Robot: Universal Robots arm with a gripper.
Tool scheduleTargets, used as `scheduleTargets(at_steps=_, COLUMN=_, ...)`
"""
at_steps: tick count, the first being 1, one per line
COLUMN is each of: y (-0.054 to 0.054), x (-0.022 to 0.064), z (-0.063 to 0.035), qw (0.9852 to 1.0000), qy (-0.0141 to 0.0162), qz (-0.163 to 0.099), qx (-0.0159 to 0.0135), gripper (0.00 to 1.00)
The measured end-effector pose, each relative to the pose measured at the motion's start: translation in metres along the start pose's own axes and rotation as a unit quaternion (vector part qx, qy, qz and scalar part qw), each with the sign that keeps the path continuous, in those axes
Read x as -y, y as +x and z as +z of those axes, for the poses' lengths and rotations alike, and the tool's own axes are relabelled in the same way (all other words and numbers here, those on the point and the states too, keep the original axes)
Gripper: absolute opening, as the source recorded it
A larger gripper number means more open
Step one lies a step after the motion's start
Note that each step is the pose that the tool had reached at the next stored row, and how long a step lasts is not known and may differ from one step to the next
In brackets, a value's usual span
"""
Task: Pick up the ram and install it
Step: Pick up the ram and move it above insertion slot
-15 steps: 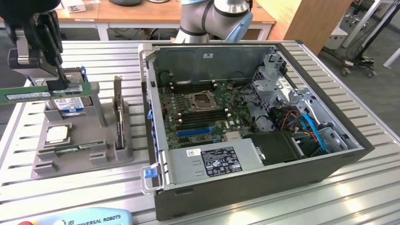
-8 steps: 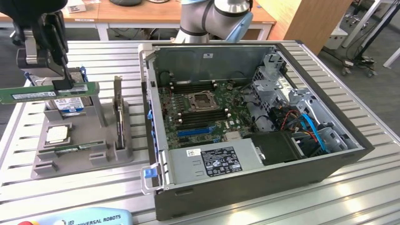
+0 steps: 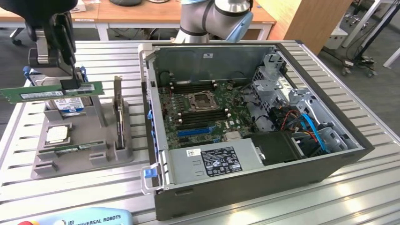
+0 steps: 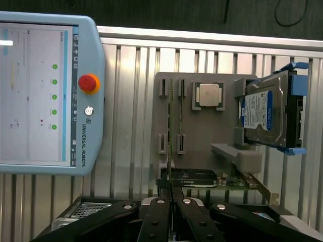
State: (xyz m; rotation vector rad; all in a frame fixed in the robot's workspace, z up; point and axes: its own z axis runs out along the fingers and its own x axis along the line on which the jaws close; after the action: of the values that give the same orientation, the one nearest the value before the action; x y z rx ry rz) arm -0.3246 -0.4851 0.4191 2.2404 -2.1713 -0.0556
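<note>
- The gripper [image 3: 70,85] is closed on the ram [image 3: 37,94], pinching it on its top edge near the middle. This leaves the bottom contact edge free and both ends clear.
- The ram hangs level with its long side flat to the camera, lifted clear above the grey holder [image 3: 81,161] at the exterior view's left. It is well apart from the open computer case [image 3: 250,183] at the exterior view's right.
- In my judgement the level, upright hold suits a stick that must go straight down into a narrow slot.
- The case lies on its side with the cover off, so the board faces up. Its long black memory slots [image 3: 201,114] sit beside the square processor socket [image 3: 201,101] and look bare.
- The holder keeps the spare parts apart and easy to reach: a hard drive [image 3: 67,104] on edge, a processor [image 3: 57,134] lying flat, a second ram stick [image 3: 78,149] in its groove and a card [image 3: 117,110] standing upright.
- The control tablet [image 4: 45,96] lies on the table [image 3: 362,187] just beside the holder.
</note>
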Motion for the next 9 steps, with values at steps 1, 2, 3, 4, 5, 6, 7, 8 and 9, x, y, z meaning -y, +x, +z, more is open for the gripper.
scheduleTargets(at_steps=1, y=0.0, x=0.0013, z=-0.0001, qw=1.0, qy=0.0, qz=0.0, qx=0.0, gripper=0.11)
scheduleTargets(at_steps=2, y=0.0, x=0.0027, z=-0.0002, qw=1.0, qy=-0.0001, qz=0.0, qx=0.0, gripper=0.11)
scheduleTargets(at_steps=3, y=0.0, x=0.0041, z=-0.0002, qw=1.0, qy=0.0, qz=0.0, qx=0.0, gripper=0.11)
scheduleTargets(at_steps=4, y=0.0, x=0.0054, z=-0.0002, qw=1.0, qy=0.0, qz=0.0, qx=0.0, gripper=0.11)
scheduleTargets(at_steps=5, y=0.0, x=0.0067, z=-0.0003, qw=1.0, qy=0.0, qz=0.0, qx=0.0, gripper=0.11)
scheduleTargets(at_steps=6, y=0.0, x=0.008, z=-0.0004, qw=1.0, qy=0.0, qz=0.0, qx=0.0, gripper=0.11)
scheduleTargets(at_steps=7, y=0.0, x=0.0093, z=-0.0004, qw=1.0, qy=0.0, qz=0.0, qx=0.0, gripper=0.11)
scheduleTargets(at_steps=8, y=0.0, x=0.0105, z=-0.0004, qw=1.0, qy=0.0, qz=0.0, qx=0.0, gripper=0.11)
scheduleTargets(at_steps=9, y=0.0, x=0.0116, z=-0.0005, qw=1.0, qy=0.0, qz=0.0, qx=0.0, gripper=0.11)
